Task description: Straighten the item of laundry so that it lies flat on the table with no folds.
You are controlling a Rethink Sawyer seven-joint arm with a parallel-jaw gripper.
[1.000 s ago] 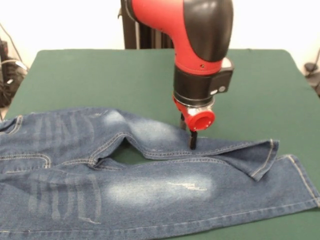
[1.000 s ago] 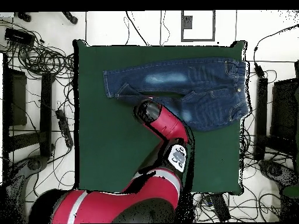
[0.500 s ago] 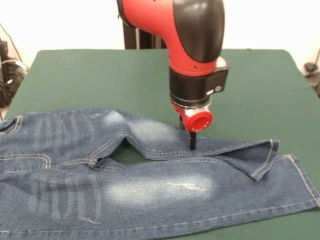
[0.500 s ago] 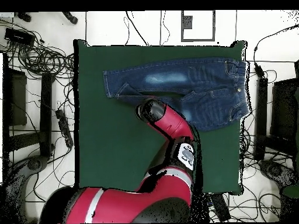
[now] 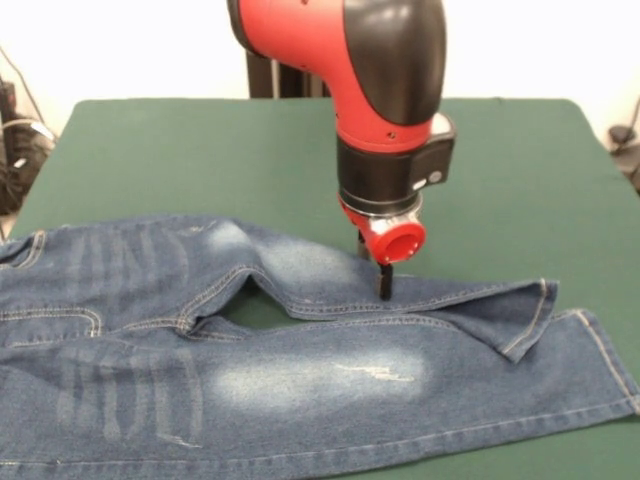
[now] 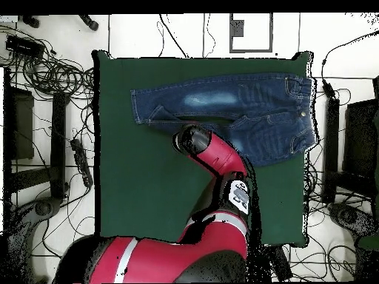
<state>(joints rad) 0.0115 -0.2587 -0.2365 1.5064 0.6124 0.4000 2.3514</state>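
- The jeans (image 5: 300, 370) lie spread across the green tabletop (image 5: 200, 150), along the edge nearest the front camera; in the overhead view the jeans (image 6: 237, 103) sit along the top part of the tabletop (image 6: 148, 185), waistband to the picture's right.
- In the front view the waistband end runs off the left edge and the leg hems point right.
- The near leg lies mostly flat, with a whitish faded patch at its middle.
- The far leg is folded: its hem end is turned over near the right and overlaps the near leg, and a small gap of green shows between the legs at the crotch.
- The gripper (image 5: 384, 284) hangs from the red and black arm (image 5: 385, 110), with its dark tips down on the far leg's upper edge, touching the denim.
- Whether the gripper is clenched on the cloth or only pressing on it, I cannot tell.
- From overhead the arm (image 6: 215, 159) covers the gripper.
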